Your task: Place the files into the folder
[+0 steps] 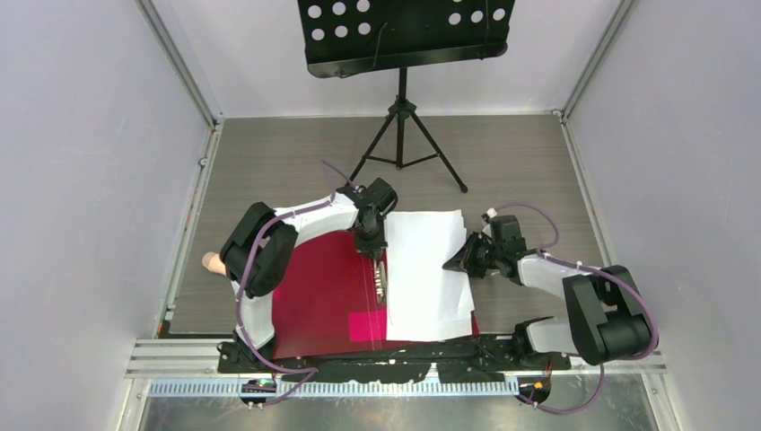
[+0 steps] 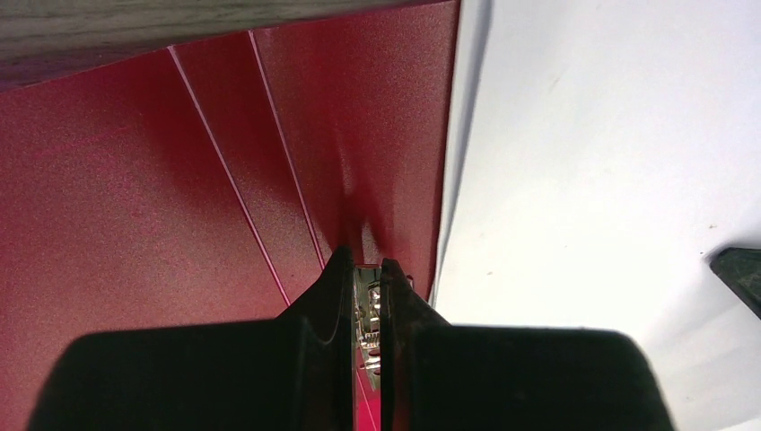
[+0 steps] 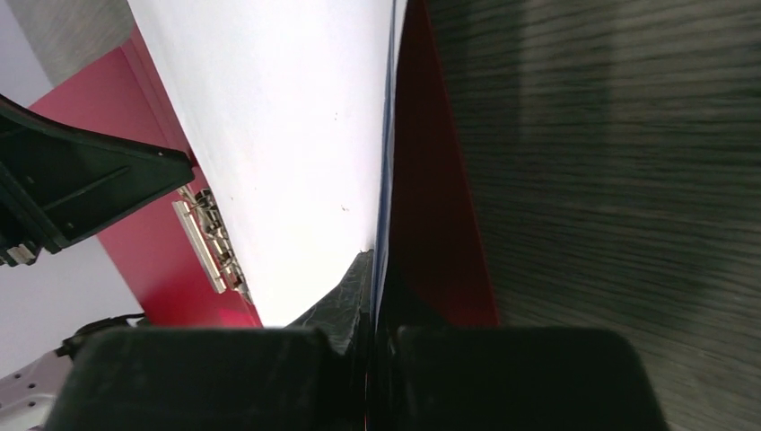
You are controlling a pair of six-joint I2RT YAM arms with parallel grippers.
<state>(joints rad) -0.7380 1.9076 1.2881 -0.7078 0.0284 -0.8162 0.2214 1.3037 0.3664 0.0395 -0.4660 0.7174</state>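
The red folder (image 1: 323, 287) lies open on the table, with a pink patch (image 1: 368, 325) near its spine. The white files (image 1: 431, 269) lie fanned on its right half. My left gripper (image 1: 371, 247) is at the far end of the metal clip (image 1: 381, 280). In the left wrist view its jaws (image 2: 366, 265) are nearly closed around the clip (image 2: 368, 305), with red folder (image 2: 179, 180) to the left and files (image 2: 610, 162) to the right. My right gripper (image 1: 453, 263) is at the files' right edge. In the right wrist view it (image 3: 371, 260) pinches the sheets (image 3: 287, 135) above the red cover (image 3: 431, 224).
A black music stand (image 1: 404, 36) on a tripod (image 1: 404, 135) stands at the back of the grey wood-grain table (image 1: 269, 162). Grey walls close in on both sides. A small beige object (image 1: 212, 262) lies by the left arm.
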